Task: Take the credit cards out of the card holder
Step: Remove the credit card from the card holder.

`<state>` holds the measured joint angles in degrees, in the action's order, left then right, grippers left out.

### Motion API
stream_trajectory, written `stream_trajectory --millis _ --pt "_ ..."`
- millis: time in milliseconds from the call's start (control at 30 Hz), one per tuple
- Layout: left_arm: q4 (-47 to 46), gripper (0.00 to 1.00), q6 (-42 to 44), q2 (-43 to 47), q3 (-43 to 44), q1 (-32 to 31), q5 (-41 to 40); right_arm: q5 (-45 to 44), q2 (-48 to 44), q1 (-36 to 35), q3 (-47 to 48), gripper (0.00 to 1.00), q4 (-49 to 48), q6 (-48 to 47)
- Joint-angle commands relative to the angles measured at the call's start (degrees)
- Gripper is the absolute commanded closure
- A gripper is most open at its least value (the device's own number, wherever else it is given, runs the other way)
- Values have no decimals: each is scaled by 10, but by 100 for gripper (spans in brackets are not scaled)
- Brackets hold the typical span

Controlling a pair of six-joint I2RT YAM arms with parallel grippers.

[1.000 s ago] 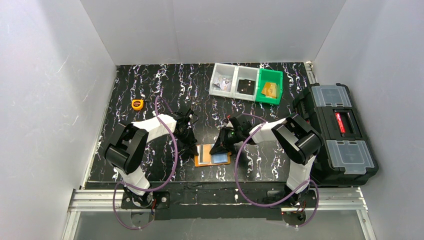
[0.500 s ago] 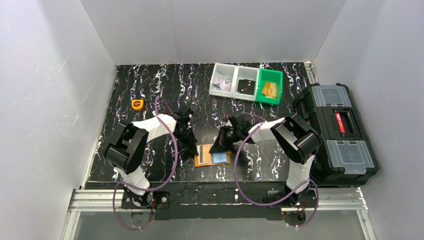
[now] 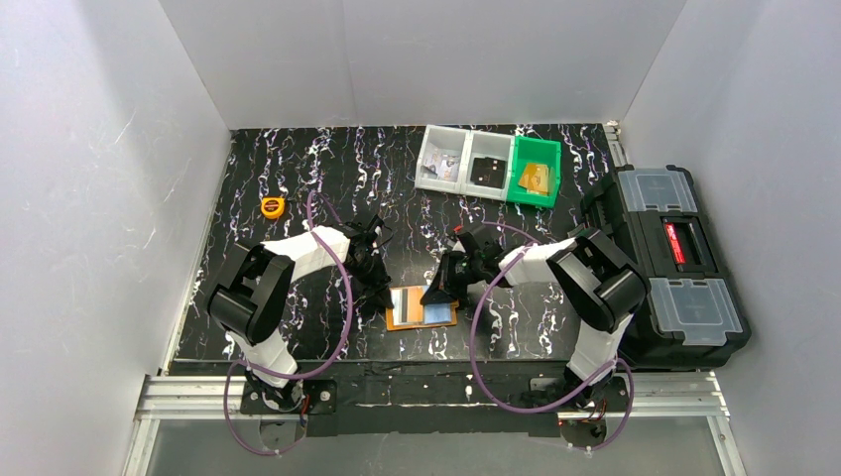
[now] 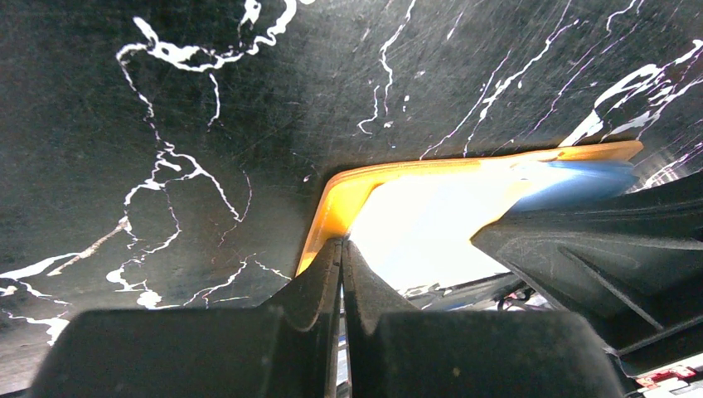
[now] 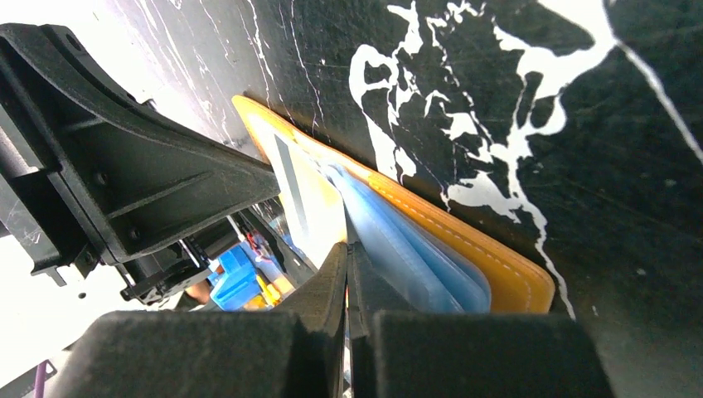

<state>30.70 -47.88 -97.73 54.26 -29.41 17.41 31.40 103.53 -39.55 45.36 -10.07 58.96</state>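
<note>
The orange card holder (image 3: 421,306) lies open on the black marbled table between my two grippers. It shows pale blue and whitish credit cards (image 3: 434,311) inside. My left gripper (image 3: 381,292) is shut, its tips (image 4: 341,242) resting on the holder's left orange edge (image 4: 325,217). My right gripper (image 3: 437,295) is shut at the holder's right half. In the right wrist view its tips (image 5: 346,245) pinch the thin edge of a pale blue card (image 5: 398,249), beside a whitish card (image 5: 311,203) with a grey stripe. The orange cover (image 5: 489,265) lies underneath.
A yellow tape measure (image 3: 273,206) sits at the far left. Two clear bins (image 3: 463,160) and a green bin (image 3: 535,171) stand at the back. A black toolbox (image 3: 666,263) lies at the right. White walls enclose the table.
My right gripper has shifted slightly to the right at the holder. The left gripper and the holder have stayed in place.
</note>
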Motion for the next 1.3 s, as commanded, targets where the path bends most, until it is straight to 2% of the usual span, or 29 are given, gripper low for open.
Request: stream_trajectory --millis 0,300,533,633,967,1267 --pt "37 100 13 -46 -40 -7 -93 -34 -18 7 -18 98 37 -25" --pt "38 100 14 -46 -39 -6 -92 -39 -37 15 -28 98 52 -43" --pt "33 100 15 -47 -39 -6 -87 22 -1 14 -14 70 8 -36" --pt "33 100 15 -46 -39 -6 -86 34 14 14 -10 68 -4 -29" --pt "32 100 17 -51 -34 -6 -80 42 41 7 13 74 -9 -21" --pt "32 100 17 -48 -38 -7 -83 15 19 8 -7 96 5 -27"
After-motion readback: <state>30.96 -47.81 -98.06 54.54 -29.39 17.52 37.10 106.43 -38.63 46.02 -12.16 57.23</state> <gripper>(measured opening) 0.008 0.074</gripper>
